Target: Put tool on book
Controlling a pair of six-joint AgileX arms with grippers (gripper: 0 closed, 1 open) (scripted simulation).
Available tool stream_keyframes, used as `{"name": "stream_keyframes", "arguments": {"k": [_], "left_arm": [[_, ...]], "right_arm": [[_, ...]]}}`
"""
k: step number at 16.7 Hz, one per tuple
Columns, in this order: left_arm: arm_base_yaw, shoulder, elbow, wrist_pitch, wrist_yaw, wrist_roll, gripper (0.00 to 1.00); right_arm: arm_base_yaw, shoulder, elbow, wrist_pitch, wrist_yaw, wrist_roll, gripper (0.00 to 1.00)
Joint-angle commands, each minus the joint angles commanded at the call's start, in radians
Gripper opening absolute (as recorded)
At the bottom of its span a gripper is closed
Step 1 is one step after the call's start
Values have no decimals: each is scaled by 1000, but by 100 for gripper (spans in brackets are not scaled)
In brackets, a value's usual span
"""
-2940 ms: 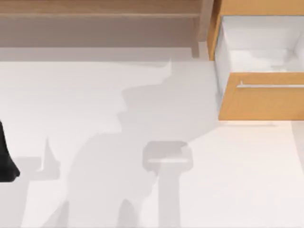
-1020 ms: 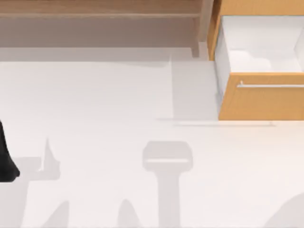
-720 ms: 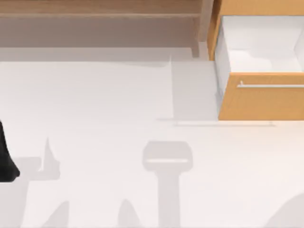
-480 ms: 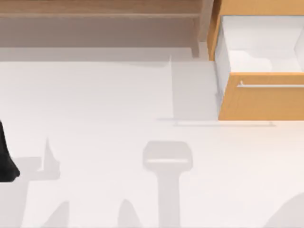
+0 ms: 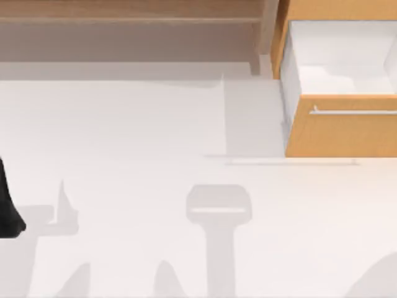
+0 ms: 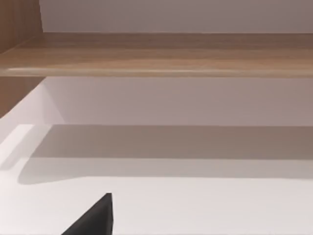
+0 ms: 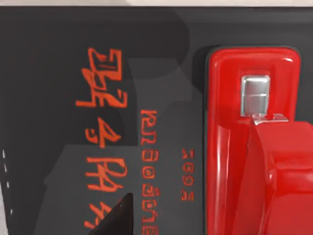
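Since the broad arm shadow has lifted off the white table, leaving a patch at its lower right corner, the placing looks done. Right under the right claw, whose grip I cannot tell, the small glossy red tapering tool with its bright metal clip lies flat on the matte black book with red lettering. Far off from it, the left claw sits parked at the table's left edge, grip likewise unclear. The open wooden drawer stands apart.
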Motion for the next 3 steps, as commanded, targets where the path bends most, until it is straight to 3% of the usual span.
{"name": "stream_keyframes", "arguments": {"k": [3], "left_arm": [[0, 0, 0, 0, 0, 0, 100]], "right_arm": [[0, 0, 0, 0, 0, 0, 100]]}}
